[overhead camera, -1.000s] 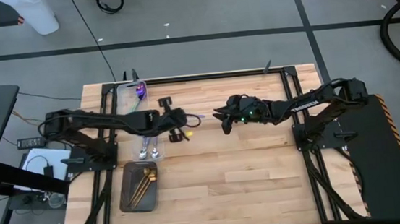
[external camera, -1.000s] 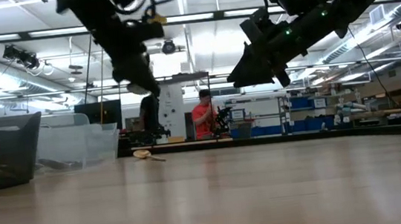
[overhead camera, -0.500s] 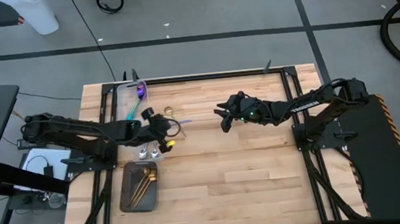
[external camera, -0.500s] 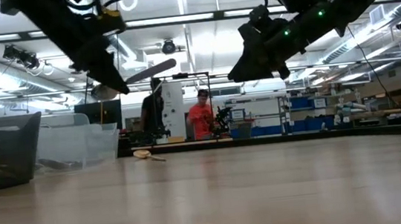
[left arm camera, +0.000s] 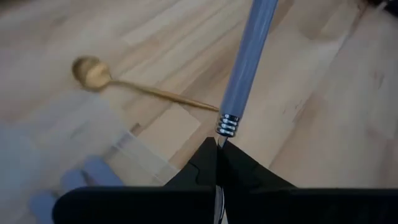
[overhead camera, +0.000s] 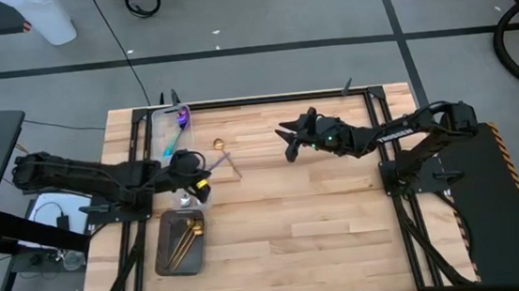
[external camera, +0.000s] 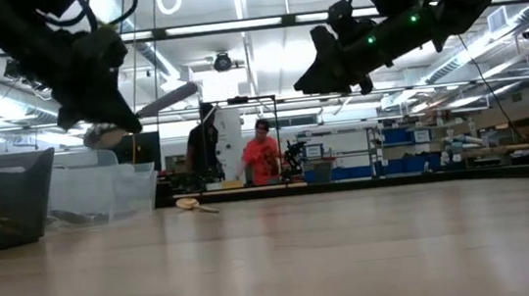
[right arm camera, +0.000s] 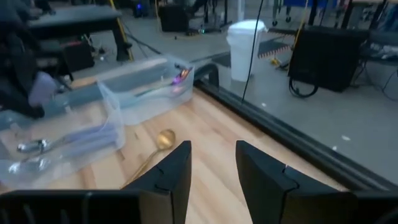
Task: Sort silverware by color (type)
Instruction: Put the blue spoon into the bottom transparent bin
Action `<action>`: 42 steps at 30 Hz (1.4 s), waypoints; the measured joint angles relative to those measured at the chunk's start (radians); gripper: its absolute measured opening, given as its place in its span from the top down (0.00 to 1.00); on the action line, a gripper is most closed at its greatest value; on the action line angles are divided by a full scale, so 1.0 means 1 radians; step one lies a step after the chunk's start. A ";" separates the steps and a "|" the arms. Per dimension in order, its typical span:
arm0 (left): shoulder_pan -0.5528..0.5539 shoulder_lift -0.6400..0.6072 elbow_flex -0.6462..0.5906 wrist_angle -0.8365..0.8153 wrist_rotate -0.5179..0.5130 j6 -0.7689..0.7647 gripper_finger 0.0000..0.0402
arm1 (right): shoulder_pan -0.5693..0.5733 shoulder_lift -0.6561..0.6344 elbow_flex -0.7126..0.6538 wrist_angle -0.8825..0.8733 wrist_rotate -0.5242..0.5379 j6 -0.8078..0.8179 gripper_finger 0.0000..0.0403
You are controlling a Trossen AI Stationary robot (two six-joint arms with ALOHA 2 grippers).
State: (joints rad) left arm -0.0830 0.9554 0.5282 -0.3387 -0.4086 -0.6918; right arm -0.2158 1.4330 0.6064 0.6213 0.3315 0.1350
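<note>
While the left gripper is pinching a spoon with a blue-grey handle by the ringed neck, fingers closed tight on it, the bowl of that spoon is sitting hidden behind the fingers in the left wrist view; in the low view a pale rounded shape is showing under the gripper, too blurred to call. Lying flat on the bare tabletop is a gold spoon, just beside the clear plastic bins and not inside them; it is also showing in the left wrist view and the right wrist view. Resting in the far bin is an iridescent purple spoon, with a teal handle partly covered by the left arm. At least three blue-grey-handled pieces are lying in the near bin, their bowls mostly covered from above by the left gripper. Gold pieces are lying in the dark grey tray; their count is hard to make out. Hovering above the tabletop's far middle, well apart from the spoons, is the right gripper, its fingers standing partly apart and holding nothing. Beyond the tabletop, a person in a red top is appearing small and indistinct.
</note>
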 joint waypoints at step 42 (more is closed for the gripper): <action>-0.046 -0.095 0.053 -0.526 0.051 -0.568 0.97 | 0.011 0.004 0.000 0.083 -0.117 -0.034 0.67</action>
State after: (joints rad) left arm -0.1292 0.8608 0.5815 -0.8644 -0.3576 -1.2593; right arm -0.2050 1.4372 0.6064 0.7040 0.2146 0.1013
